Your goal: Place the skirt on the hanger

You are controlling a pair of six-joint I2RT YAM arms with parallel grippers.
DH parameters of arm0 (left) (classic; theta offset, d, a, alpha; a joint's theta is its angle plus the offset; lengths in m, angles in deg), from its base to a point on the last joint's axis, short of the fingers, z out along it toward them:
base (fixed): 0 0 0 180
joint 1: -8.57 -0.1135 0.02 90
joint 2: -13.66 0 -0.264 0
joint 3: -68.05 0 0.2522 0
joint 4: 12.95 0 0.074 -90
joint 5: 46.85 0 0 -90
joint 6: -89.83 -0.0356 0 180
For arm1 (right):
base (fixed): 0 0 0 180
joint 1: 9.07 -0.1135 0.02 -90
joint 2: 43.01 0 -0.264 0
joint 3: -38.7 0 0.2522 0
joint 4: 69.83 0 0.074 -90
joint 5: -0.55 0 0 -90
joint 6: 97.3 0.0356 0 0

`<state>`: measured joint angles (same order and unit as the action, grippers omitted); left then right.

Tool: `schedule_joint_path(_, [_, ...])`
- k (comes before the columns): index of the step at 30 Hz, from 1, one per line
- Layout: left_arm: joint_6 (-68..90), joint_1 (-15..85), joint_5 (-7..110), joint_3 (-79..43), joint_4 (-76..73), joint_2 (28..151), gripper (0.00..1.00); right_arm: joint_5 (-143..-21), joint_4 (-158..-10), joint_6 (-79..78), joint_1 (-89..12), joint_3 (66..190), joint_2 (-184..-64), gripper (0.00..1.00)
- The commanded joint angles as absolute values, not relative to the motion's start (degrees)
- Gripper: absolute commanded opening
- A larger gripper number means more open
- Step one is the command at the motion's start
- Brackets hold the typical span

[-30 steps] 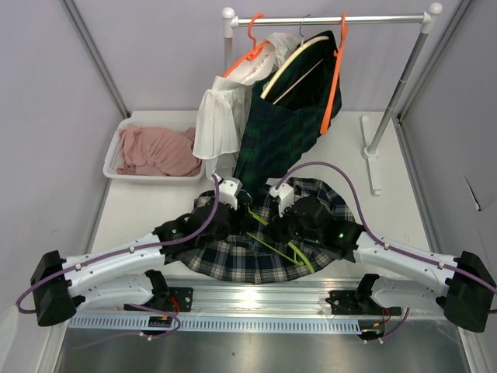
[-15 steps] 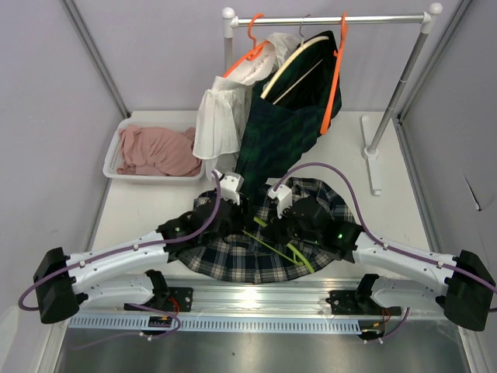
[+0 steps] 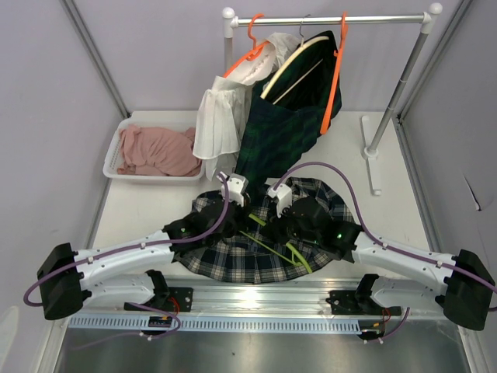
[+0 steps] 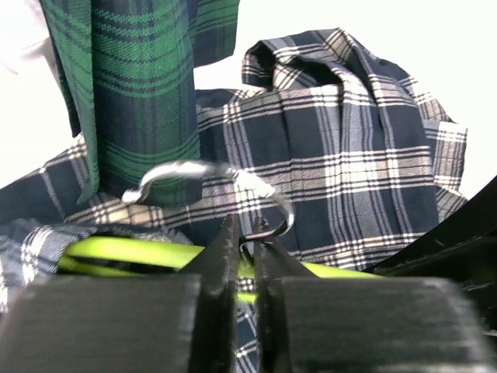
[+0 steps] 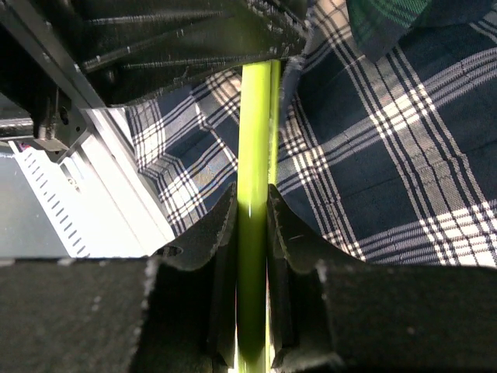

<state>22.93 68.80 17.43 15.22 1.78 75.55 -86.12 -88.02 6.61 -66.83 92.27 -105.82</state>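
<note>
you are pinning the green hanger (image 3: 276, 249) with both claws, on top of the plaid skirt (image 4: 373, 155) lying spread on the table (image 3: 144, 206).

the left gripper (image 4: 247, 233) is pinching narrow at the root of the metal hook (image 4: 206, 171), and the right gripper (image 5: 250, 203) is clamping tight on the hanger's green bar. to do this step well, i judge, you are wanting one claw holding the frame level and steady so the cloth can be worked onto it without the hook twisting. the left wrist view is showing the hook and the pinch point, which the top view is leaving hidden; the right wrist view is giving only bar and cloth, while the top view alone is showing how wide the skirt is lying.
</note>
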Motion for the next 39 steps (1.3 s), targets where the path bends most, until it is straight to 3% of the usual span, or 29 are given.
schedule_joint_path(1, [23.39, 68.43, 15.82, 14.74, -1.57, 75.36, 0.0, -87.78, -89.82, 7.72, -67.52, 94.11, -105.59, 0.0])
schedule_joint_path(3, [23.39, 68.34, 15.2, 14.91, -1.39, 75.1, 0.0, -89.36, -92.27, 8.69, -67.78, 94.99, -105.68, 0.01])
schedule_joint_path(9, [22.86, 68.08, 12.48, 15.88, -0.6, 73.51, 0.0, -98.83, -100.18, 12.03, -68.57, 97.89, -103.22, 0.55])
schedule_joint_path(15, [22.69, 67.81, 10.98, 17.2, -1.21, 72.11, 0.0, -102.9, -106.43, 16.42, -68.4, 98.51, -96.54, 0.73])
schedule_joint_path(20, [24.0, 67.29, 7.47, 17.55, 0.19, 71.23, 0.0, -109.92, -115.65, 25.55, -67.26, 98.86, -91.88, 0.75])
schedule_joint_path(26, [24.09, 65.0, 7.81, 17.73, -0.07, 70.09, 0.0, -115.2, -126.73, 34.96, -66.2, 97.64, -91.7, 0.65])
schedule_joint_path(33, [23.74, 64.47, 9.05, 17.9, -0.51, 70.0, 0.0, -105.63, -119.28, 35.76, -67.52, 88.76, -88.89, 0.63])
schedule_joint_path(39, [23.83, 64.47, 9.49, 18.08, -0.95, 69.91, 0.0, -103.43, -113.31, 37.16, -69.28, 84.28, -91.7, 0.73])
